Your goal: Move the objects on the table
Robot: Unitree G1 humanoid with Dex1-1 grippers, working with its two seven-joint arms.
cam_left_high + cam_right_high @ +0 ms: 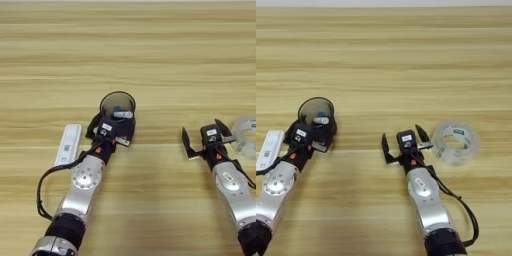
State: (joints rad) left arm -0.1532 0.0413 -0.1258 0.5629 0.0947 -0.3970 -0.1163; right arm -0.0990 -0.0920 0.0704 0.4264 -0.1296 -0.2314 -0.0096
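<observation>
On the wooden tabletop (150, 60), the left gripper (111, 126) sits at the near side of the black mesh cup (118, 104), which has a short blue tube (121, 113) at its mouth; its fingers are open. The white test cassette (68, 144) lies flat just left of that arm. The right gripper (404, 141) rests released, fingers spread, beside a clear tape roll (456, 142).

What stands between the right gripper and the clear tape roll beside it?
Nothing visible. The right gripper, open, sits just left of the clear tape roll on bare table. The left gripper is at the black mesh cup.
</observation>
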